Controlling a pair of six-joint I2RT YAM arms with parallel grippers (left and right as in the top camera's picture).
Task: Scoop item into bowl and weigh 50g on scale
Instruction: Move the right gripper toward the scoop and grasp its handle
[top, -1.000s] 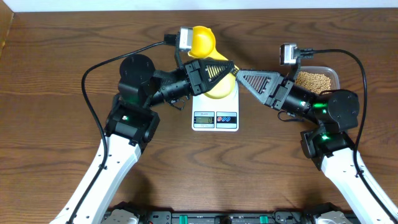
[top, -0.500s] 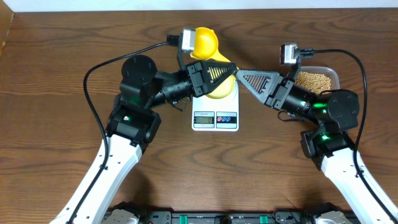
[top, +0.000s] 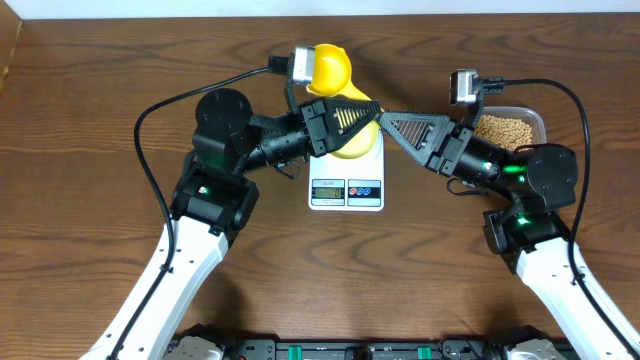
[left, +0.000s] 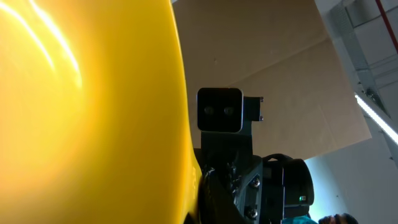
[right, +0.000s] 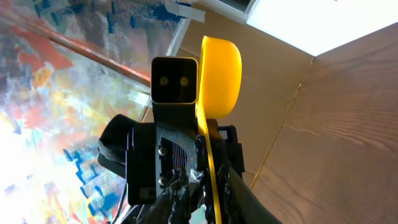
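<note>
Right now the left gripper (top: 362, 112) is reaching over the middle of the worktop, a bit toward the far edge. Its 2 fingers are squeezing the handle of a yellow scoop (top: 328, 68), and the scoop's round cup is sticking out toward the far edge. The scale (top: 347, 190) is sitting in the middle of the worktop with its little screen facing the near edge. The pale yellow bowl (top: 356, 150) is sitting on the scale, partly hiding under the left gripper. The right gripper (top: 392, 122) is pointing at the scoop's handle from the right side; I cannot tell if its fingers are apart or together. The beans (top: 502, 128) are lying in a clear tub (top: 537, 119) near the far right corner.
</note>
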